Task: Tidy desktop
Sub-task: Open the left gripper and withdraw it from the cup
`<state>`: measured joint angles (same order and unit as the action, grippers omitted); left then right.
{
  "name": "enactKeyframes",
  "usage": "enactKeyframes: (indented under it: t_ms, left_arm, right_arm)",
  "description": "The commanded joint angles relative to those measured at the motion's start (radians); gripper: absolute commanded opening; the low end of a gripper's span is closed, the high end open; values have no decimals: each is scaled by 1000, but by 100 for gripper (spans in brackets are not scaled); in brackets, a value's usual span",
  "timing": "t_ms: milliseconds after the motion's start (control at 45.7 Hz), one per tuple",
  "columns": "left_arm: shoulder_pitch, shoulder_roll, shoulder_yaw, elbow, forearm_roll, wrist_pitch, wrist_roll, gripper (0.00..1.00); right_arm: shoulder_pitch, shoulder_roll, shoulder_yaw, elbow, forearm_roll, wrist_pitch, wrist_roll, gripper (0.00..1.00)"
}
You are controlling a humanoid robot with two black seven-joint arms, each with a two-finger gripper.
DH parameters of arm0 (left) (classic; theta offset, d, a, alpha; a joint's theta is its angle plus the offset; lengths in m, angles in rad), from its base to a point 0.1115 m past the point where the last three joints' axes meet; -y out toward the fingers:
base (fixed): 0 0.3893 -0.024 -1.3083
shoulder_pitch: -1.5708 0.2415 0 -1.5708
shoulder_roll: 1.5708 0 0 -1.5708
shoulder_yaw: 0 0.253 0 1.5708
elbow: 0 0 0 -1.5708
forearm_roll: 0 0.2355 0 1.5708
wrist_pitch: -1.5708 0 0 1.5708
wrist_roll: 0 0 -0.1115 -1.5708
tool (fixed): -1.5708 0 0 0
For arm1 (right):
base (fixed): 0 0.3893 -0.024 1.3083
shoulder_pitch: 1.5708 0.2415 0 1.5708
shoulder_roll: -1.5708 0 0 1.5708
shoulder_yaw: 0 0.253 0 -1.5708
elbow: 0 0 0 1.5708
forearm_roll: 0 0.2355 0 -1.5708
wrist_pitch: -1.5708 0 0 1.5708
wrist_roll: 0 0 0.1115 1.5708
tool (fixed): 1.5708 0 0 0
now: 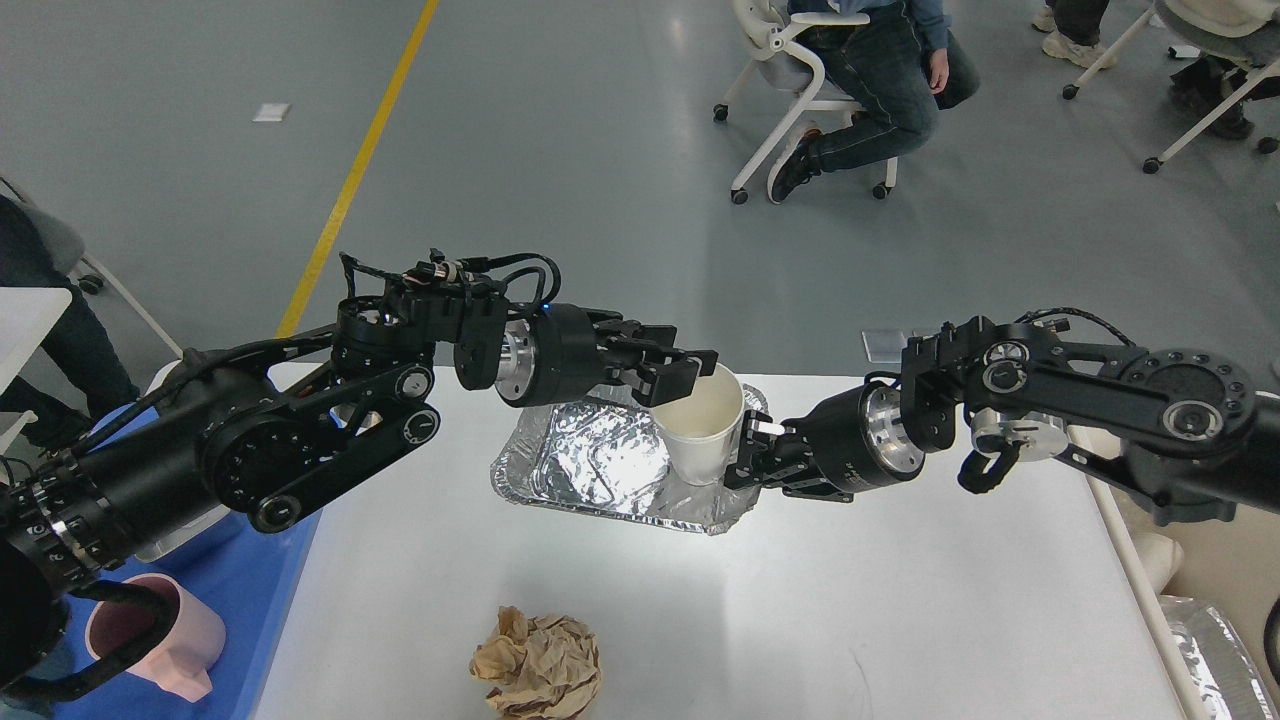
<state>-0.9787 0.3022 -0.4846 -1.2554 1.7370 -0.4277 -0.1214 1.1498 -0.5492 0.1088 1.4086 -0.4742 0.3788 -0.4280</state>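
One white desktop (850, 600) on grey floor (560, 130) bears one foil tray (590, 465), one crumpled paper ball (538, 665); right gripper clamps one paper cup (705, 420); left gripper: empty.

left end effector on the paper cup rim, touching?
Touching. Head view: the left end effector has its fingers partly open over the paper cup rim at the cup's left edge, no gap visible.

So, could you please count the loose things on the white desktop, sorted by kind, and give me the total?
Foil tray: 1
Crumpled brown paper ball: 1
Total: 2, all on the desktop
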Motion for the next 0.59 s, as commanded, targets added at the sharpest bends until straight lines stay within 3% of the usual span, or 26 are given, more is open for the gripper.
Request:
enactKeyframes:
  t_ms: [0, 66, 109, 263, 569]
  left_arm:
    - [0, 0, -5, 1, -2, 6, -1, 60]
    - [0, 2, -11, 1, -4, 6, -1, 71]
    - [0, 9, -15, -1, -7, 7, -1, 88]
    - [-2, 70, -65, -30, -54, -12, -4, 92]
    - [41, 454, -141, -122, -194, -5, -30, 94]
  right_arm:
    - [-1, -2, 0, 0, 0, 0, 0, 0]
    - [-1, -2, 0, 0, 0, 0, 0, 0]
    - [-1, -2, 0, 0, 0, 0, 0, 0]
    - [-4, -2, -1, -2, -1, -1, 0, 0]
    - [-15, -6, -5, -2, -1, -14, 0, 0]
